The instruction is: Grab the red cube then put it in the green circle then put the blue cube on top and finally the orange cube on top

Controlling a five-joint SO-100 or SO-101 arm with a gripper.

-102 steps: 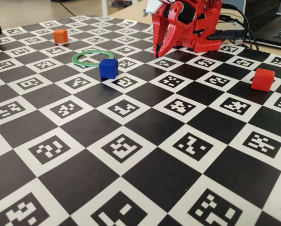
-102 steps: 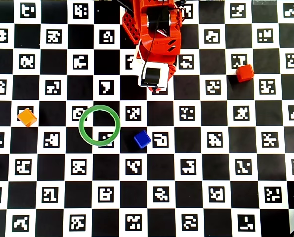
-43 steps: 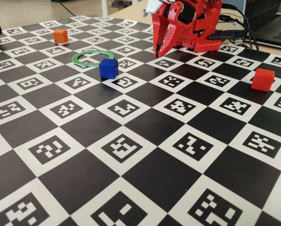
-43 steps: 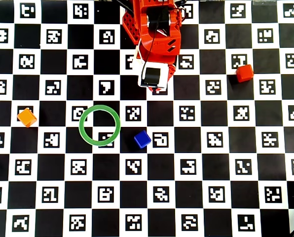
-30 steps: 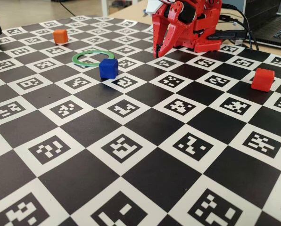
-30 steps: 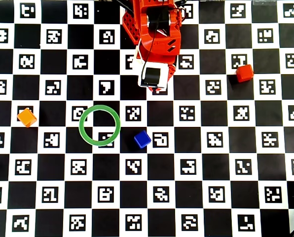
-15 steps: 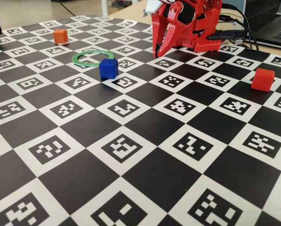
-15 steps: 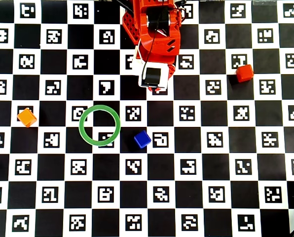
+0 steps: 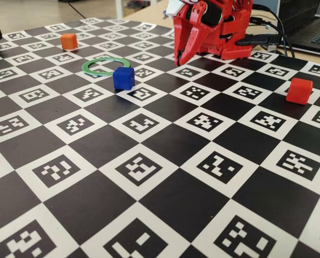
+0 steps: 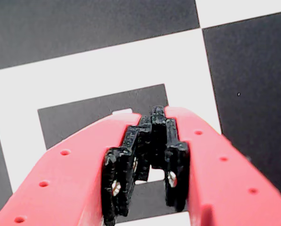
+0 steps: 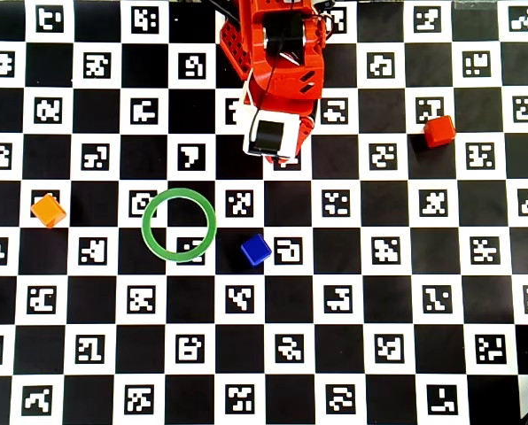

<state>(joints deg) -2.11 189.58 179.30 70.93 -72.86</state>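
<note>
On the checkered marker board (image 9: 149, 177), as the fixed view shows it, the green circle (image 9: 106, 66) lies flat, and the blue cube (image 9: 123, 78) sits just in front of the ring's near-right rim, one corner turned toward the camera. The orange cube (image 9: 69, 41) rests beyond the ring to the left, and the red cube (image 9: 299, 90) stands far to the ring's right, slightly tilted in outline. No cube has a clear long axis. Behind the ring to the right, the red arm (image 9: 219, 27) is folded low, its jaws (image 9: 179, 60) pointing down over the board.

From the wrist view the jaws (image 10: 150, 155) are clenched together on nothing, black pads (image 10: 124, 174) meeting above a printed marker.

Seen from overhead, the ring (image 11: 179, 224) is empty; the blue cube (image 11: 256, 250) lies just right of it and turned diagonally, the orange cube (image 11: 48, 210) well left, the red cube (image 11: 439, 131) far right and up. Nothing lies between the arm (image 11: 277, 80) and the red cube.
</note>
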